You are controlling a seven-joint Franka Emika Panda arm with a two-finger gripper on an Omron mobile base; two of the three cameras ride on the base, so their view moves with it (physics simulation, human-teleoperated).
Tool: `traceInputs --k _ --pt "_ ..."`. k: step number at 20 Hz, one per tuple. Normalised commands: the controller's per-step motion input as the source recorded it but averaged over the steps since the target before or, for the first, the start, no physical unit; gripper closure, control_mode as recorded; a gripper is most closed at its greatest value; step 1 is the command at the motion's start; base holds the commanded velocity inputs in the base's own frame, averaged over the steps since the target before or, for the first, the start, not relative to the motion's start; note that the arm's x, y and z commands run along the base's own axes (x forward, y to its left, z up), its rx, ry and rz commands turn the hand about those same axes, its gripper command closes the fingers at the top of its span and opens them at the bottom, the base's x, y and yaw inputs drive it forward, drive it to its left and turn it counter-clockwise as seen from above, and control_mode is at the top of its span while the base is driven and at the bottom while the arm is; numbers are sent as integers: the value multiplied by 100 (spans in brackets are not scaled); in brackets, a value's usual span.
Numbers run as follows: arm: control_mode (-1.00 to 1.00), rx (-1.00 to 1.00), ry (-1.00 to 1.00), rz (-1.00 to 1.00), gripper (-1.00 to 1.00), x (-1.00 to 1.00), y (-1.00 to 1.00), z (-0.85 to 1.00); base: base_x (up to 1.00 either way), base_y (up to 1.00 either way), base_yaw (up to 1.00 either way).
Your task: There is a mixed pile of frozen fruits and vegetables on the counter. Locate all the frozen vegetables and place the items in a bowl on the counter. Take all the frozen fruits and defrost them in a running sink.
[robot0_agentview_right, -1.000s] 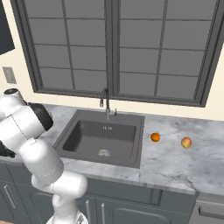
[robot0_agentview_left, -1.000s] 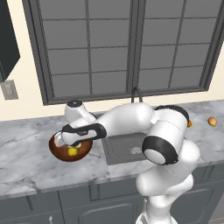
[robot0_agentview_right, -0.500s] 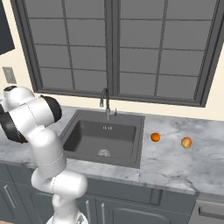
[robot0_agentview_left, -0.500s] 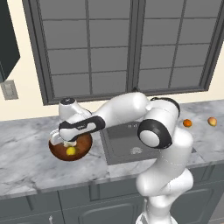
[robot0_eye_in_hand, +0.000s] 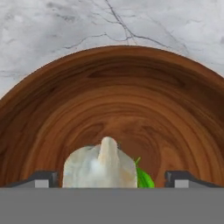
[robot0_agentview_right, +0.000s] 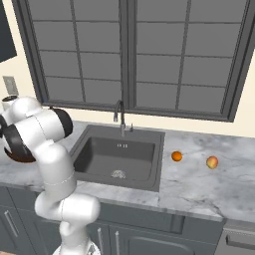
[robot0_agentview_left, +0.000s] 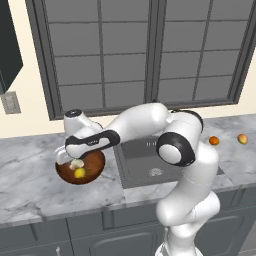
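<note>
Right, working down from the counter (robot0_agentview_left: pixel 30 185): the sink (robot0_agentview_right: pixel 117 157) sits mid-worktop, and the bowl (robot0_agentview_left: pixel 92 167) rests to its left under my gripper (robot0_eye_in_hand: pixel 112 177). From the hand camera the jaws stand wide, their tips clear of the whitish lump (robot0_eye_in_hand: pixel 99 168), which I judge is lying loose in the bowl beside the yellow piece (robot0_agentview_left: pixel 80 173). My worry is lifting out carelessly: a fingertip could clip the rim and skid the bowl. Both fruits, the orange ball (robot0_agentview_right: pixel 176 156) and the peach-like ball (robot0_agentview_right: pixel 212 162), wait well right of the sink; round things roll if nudged.
</note>
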Motion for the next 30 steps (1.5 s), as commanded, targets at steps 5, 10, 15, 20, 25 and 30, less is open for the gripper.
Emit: traceInputs --k 5,10,15,20,25,30 --pt "-100 0 -5 0 -100 -8 -9 17 0 0 0" --pt "-100 0 -7 0 -100 -18 -25 32 0 0 0" --pt "-100 0 -5 0 -100 -11 -29 47 0 0 0" --pt "-100 0 -12 0 -100 -11 -28 59 0 0 0" --pt "-100 0 -13 0 -100 -14 -29 48 0 0 0" --pt "-100 0 -10 0 -100 -19 -36 40 0 0 0"
